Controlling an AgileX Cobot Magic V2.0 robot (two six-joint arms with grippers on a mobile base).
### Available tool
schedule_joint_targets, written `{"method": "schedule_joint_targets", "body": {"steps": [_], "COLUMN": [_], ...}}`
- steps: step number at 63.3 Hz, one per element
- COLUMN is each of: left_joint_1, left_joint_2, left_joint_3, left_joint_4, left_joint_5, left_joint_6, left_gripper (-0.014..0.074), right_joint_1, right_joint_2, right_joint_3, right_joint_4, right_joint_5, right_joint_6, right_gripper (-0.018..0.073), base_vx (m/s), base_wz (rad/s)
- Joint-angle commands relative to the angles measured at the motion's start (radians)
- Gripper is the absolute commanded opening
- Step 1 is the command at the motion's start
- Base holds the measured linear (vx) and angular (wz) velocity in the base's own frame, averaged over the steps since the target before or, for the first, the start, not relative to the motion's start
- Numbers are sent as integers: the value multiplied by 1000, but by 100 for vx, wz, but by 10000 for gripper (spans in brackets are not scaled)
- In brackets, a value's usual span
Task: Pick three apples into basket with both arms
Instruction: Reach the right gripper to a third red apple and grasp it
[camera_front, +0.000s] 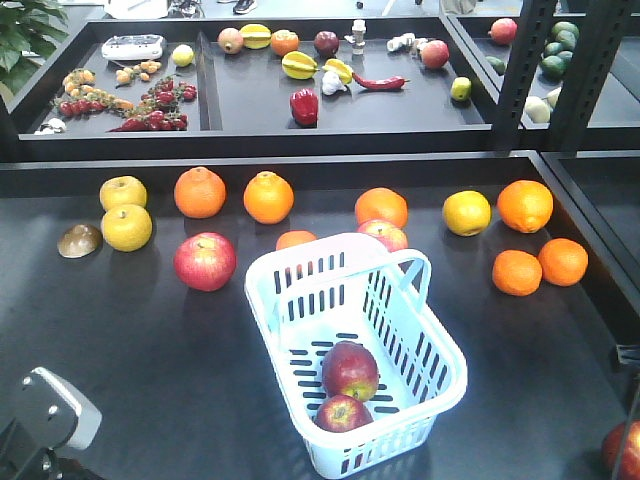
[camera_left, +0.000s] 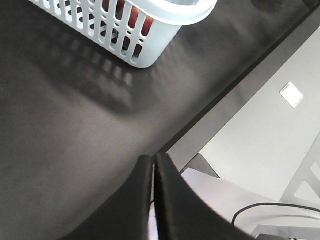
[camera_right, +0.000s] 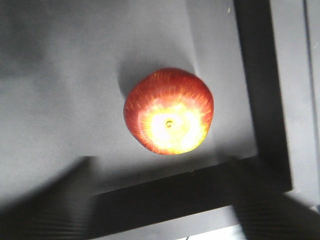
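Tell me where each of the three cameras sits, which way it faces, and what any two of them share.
Exterior front view: high up front, angled down at the table, the basket holding two apples, loose fruit beyond; a grey robot part shows lower left.
Left wrist view: above the table's near edge, facing the basket corner; the left claw, shut, shows.
Right wrist view: straight down on a lone apple by a table corner; blurred right claw fingers spread apart.
Shared: front and left wrist views both show the basket.

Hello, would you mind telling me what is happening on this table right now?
A two-armed robot is collecting apples into the basket. Two apples already lie in it. The right gripper hovers open above an apple near the table corner. The left gripper is shut and empty beside the basket.
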Motion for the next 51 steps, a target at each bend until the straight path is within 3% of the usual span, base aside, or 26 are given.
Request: {"method": "schedule_joint_targets", "body": {"steps": [1, 51], "left_joint_1": [-3, -3], "left_joint_2": [-13, -13], "left_joint_3": [-19, -19], "left_joint_4": [-33, -33], "left_joint_5": [-18, -18], "left_joint_6": [-10, -10], "left_gripper": [-6, -6], "right_joint_1": [-5, -5], "right_joint_2": [10, 257], "right_joint_3": [-20, -20], "right_joint_4": [-48, -98], "right_joint_5": [-10, -130], "right_joint_6": [45, 42], "right_gripper": [729, 648], "base_vx": [0, 0], "base_wz": [0, 0]}}
